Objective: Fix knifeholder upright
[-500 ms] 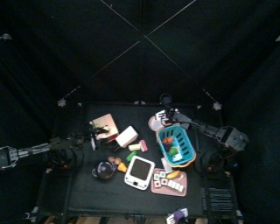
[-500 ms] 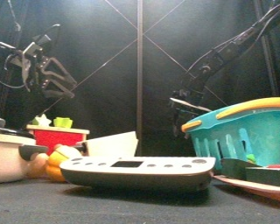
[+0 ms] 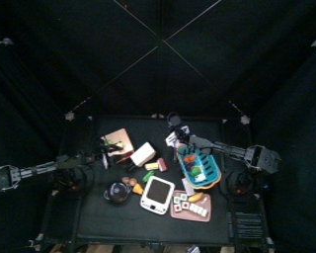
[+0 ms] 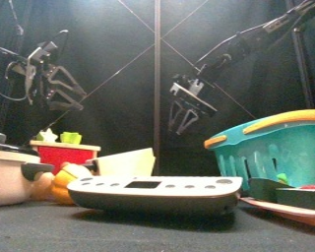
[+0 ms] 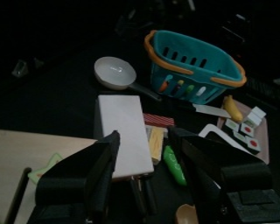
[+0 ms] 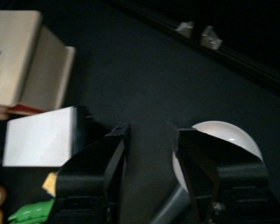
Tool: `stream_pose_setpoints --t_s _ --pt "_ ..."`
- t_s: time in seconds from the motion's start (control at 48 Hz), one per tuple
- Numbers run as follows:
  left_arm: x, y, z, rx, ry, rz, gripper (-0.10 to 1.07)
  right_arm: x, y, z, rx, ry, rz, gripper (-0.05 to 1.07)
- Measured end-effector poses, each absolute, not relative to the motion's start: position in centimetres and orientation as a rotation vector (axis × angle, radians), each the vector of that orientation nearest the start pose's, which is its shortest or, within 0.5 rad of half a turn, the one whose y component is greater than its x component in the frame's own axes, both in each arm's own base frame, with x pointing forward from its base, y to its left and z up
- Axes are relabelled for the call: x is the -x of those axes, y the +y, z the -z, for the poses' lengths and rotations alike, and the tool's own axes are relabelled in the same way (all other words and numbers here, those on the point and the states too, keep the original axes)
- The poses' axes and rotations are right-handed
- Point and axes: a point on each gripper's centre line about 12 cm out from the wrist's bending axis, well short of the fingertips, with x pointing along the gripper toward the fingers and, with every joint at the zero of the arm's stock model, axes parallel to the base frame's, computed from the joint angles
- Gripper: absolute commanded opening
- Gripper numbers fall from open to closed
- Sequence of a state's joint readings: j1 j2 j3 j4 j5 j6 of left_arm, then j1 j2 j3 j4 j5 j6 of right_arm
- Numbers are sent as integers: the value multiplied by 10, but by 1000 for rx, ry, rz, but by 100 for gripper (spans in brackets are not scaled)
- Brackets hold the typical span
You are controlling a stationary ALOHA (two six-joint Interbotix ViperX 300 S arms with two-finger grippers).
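Observation:
The knifeholder (image 3: pixel 143 154) is a pale oblong block lying on its side near the table's middle, between the tan board and the blue basket. It shows in the front view (image 4: pixel 127 162), the left wrist view (image 5: pixel 125 133) and the right wrist view (image 6: pixel 43 137). My left gripper (image 3: pixel 76 174) hangs open and empty at the table's left, high in the front view (image 4: pixel 48 87); its jaws (image 5: pixel 146 138) frame the block from a distance. My right gripper (image 3: pixel 178 127) (image 4: pixel 187 106) hangs open and empty above the table behind the block, jaws apart (image 6: pixel 150 131).
A blue basket (image 3: pixel 201 181) with an orange rim stands right of the block. A white flat device (image 3: pixel 157 195) lies at the front. A tan board (image 3: pixel 116 138) is at the back left. A white pan (image 5: pixel 113 72) lies near the basket. A pot (image 4: pixel 5 177) stands front left.
My right gripper has swung left from beside the basket toward the table's middle and now hangs in plain sight above the block's far side. The left arm has not moved.

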State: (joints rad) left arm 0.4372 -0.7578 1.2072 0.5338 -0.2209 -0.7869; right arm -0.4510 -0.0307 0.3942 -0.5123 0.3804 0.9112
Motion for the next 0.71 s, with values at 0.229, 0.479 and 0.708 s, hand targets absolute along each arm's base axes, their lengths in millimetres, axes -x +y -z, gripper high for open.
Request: stream_pose_setpoints --t_s 0.229,0.479,0.708 --pt "-216 57 -208 477 312 -309 53 -386 -175 -248 -475 509 628 50" --pt "-215 37 -187 643 447 -316 42 -407 -152 -244 -457 455 502 44" --pt "-215 36 -175 726 499 -360 42 -420 -149 -220 -461 491 481 44"
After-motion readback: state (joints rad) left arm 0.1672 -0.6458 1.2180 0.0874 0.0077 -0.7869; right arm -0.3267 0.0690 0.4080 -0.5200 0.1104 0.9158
